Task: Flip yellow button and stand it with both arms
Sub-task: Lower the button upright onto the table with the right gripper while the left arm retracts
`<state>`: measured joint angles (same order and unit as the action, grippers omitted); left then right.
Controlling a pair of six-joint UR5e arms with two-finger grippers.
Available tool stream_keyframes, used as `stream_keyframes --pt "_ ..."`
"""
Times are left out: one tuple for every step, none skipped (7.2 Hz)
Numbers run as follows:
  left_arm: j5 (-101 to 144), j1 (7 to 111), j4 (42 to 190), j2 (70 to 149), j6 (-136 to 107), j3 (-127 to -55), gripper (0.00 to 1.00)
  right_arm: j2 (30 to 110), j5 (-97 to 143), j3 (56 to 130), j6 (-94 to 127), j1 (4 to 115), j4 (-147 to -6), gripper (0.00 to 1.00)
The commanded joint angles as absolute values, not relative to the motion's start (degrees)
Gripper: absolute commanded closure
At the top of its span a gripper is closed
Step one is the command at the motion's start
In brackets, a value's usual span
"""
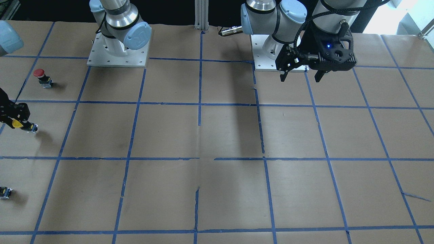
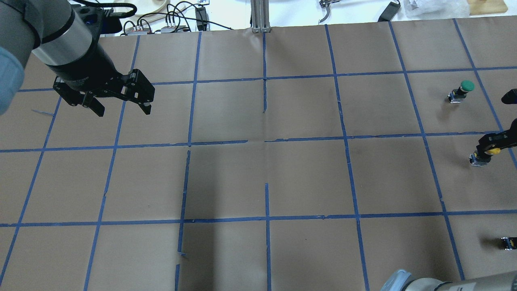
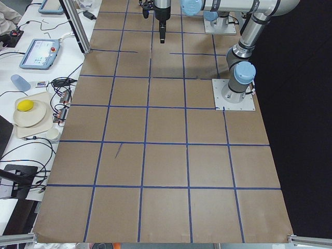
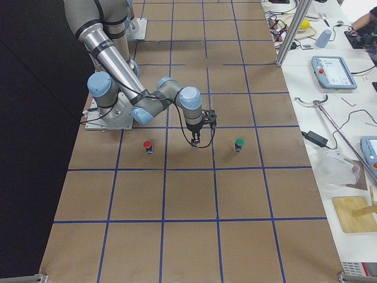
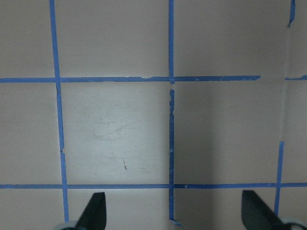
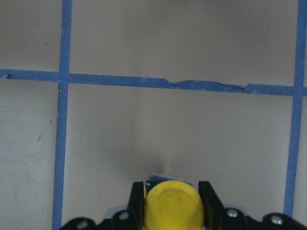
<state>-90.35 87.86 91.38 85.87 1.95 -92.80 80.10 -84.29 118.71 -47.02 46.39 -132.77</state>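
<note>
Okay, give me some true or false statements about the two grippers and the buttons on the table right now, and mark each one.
1. The right gripper is shut on the yellow button. True.
2. The left gripper holds the red button. False: it is open and empty, and the red button is on the table.
3. A green button sits at the right gripper's end of the table. True.
4. Both grippers touch the yellow button. False: only the right gripper does; the left one is far across the table.
</note>
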Motion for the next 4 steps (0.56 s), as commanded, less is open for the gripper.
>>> stream_keyframes --pt "-90.4 87.9 91.3 85.9 2.0 -92.8 0.0 79.5 -84.5 118.7 -46.9 46.2 -133.3 0.84" --pt "-90.4 87.8 91.3 85.9 2.1 -92.8 0.0 79.5 -84.5 118.8 -46.9 46.2 -133.3 0.82" --pt "-90.4 87.6 91.3 85.9 2.1 -92.8 0.0 79.5 -84.5 118.9 -47.2 46.2 -133.3 0.76" --pt "-90.4 87.6 91.3 85.9 2.1 -92.8 0.0 79.5 -84.5 118.9 -47.2 46.2 -133.4 0.72"
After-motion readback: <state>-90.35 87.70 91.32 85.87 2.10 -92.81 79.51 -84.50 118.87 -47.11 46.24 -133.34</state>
